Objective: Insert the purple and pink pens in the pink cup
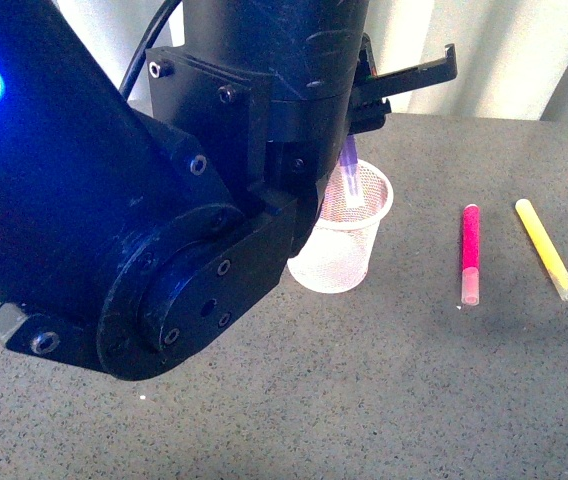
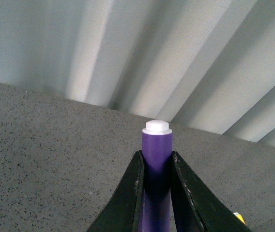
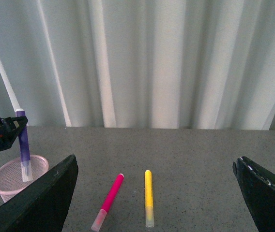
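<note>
Purple pen [image 2: 157, 145], upright and clamped between the closed jaws of the left gripper [image 2: 157, 155], hangs with its clear-capped lower end inside the mouth of the pink cup [image 1: 339, 255], which stands on the grey table [image 1: 414, 400]. Right of the cup and apart from it, the pink pen [image 1: 471, 250] lies flat and unheld beside a yellow marker [image 1: 544, 248], with the right gripper [image 3: 155, 162] above them, jaws spread wide and empty. A pleated curtain [image 3: 152, 63] hangs behind the table's far edge.
</note>
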Tool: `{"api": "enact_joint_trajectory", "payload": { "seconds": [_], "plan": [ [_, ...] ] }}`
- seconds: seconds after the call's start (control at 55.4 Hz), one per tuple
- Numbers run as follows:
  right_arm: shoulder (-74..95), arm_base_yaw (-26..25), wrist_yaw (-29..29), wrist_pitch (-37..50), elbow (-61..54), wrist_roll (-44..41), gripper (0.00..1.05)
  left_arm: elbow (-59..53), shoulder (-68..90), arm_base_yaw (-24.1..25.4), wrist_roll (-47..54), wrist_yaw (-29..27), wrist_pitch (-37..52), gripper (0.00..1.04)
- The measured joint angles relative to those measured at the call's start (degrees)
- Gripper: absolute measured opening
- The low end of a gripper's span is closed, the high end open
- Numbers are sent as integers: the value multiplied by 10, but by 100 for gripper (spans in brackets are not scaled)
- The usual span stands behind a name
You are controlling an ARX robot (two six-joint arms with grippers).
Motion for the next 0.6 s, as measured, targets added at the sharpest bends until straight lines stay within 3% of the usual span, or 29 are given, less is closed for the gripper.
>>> {"api": "enact_joint_trajectory", "payload": {
  "seconds": [0.199, 0.596],
  "plan": [
    [0, 0, 0, 0, 0, 0, 98, -12, 0, 0, 1, 2, 15, 13],
    [0, 0, 0, 0, 0, 0, 98, -53, -14, 0, -3, 6, 32, 82]
  ]
}}
